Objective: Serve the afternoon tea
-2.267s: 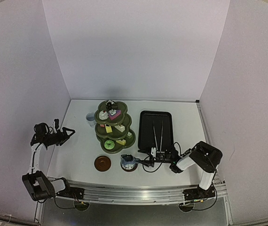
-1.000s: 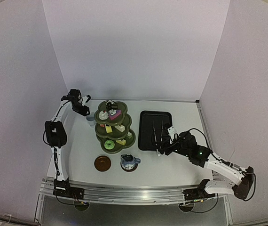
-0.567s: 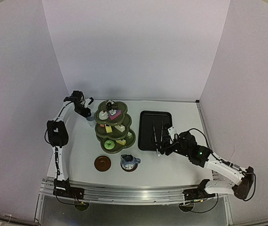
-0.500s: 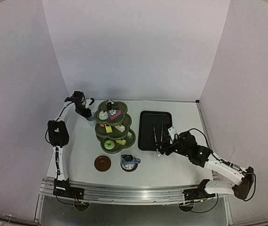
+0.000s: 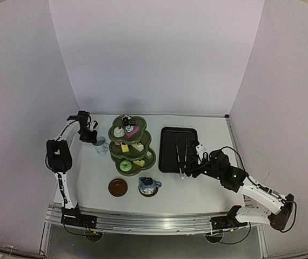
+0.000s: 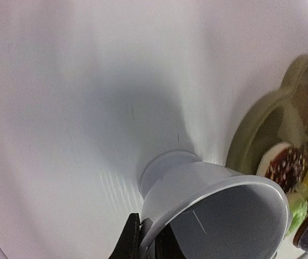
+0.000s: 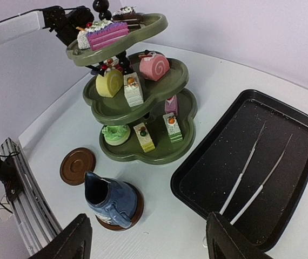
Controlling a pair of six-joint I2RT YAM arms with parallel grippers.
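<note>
1. my left gripper is clamped on the rim of the white mug, with one dark finger outside the wall and the other inside the mouth.
2. in my left wrist view the mug is tilted, its mouth turned toward the camera. it is over the far left part of the white table, just beside the left edge of the olive-green stand. i cannot tell whether its base touches the table.
3. my right gripper is released, its fingers spread wide with nothing between them. it hangs above the table beside the near edge of the black tray.
4. the thin tongs lie partly in the tray, with their joined end sticking out over its near edge, their two legs running along its length.
5. the stand is upright with cakes on all three tiers. the pink cake and the chocolate cake are on top. the yellow cake, a white slice and a pink swirl roll are in the middle. the green cake and two small slices are at the bottom.
6. the blue-grey pot stands on a brown coaster in front of the stand. the bare coaster lies to its left, near but not touching.
</note>
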